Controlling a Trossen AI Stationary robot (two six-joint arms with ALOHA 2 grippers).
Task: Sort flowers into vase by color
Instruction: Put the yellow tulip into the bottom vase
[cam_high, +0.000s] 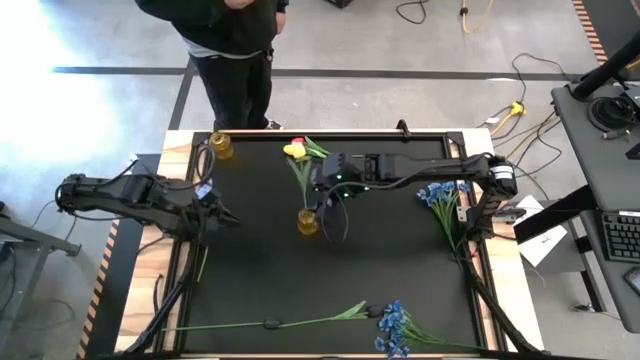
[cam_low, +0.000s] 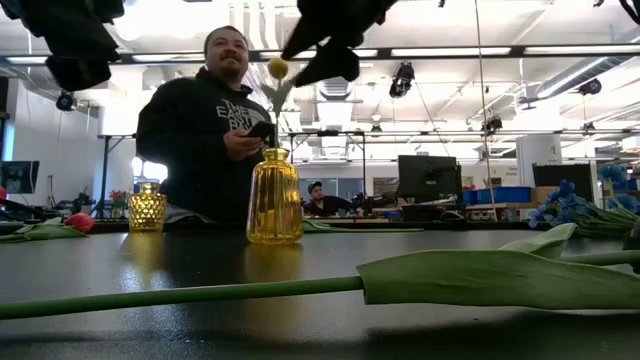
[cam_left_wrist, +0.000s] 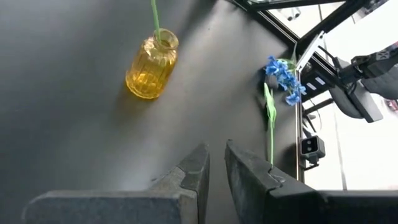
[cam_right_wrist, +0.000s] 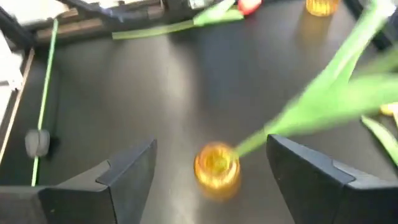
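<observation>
Robotics lab or workshop. Showing a black-topped table (cam_high: 260, 270) in a wood-edged frame, loose cables (cam_high: 530, 95) trailing over grey concrete floor (cam_high: 100, 100), a side desk with keyboard (cam_high: 622, 236), monitors (cam_low: 428, 178) glowing beyond, strip ceiling lights (cam_low: 440, 51), a person (cam_low: 210, 130) standing by.

A vase (cam_high: 307, 221) stood mid-bench (cam_high: 260, 270) with one tulip (cam_high: 296, 151) in it, leaning toward the far edge. My right fingers (cam_high: 326, 205) hung spread just above and beside that vase. A second vase (cam_high: 221, 146) sat at the far left corner. Blossoms (cam_high: 440, 193) lay by the right edge. Along the near edge lay a long stem (cam_high: 270, 323) and more blossoms (cam_high: 393, 328). My left fingers (cam_high: 226, 218) waited at the left side.
</observation>
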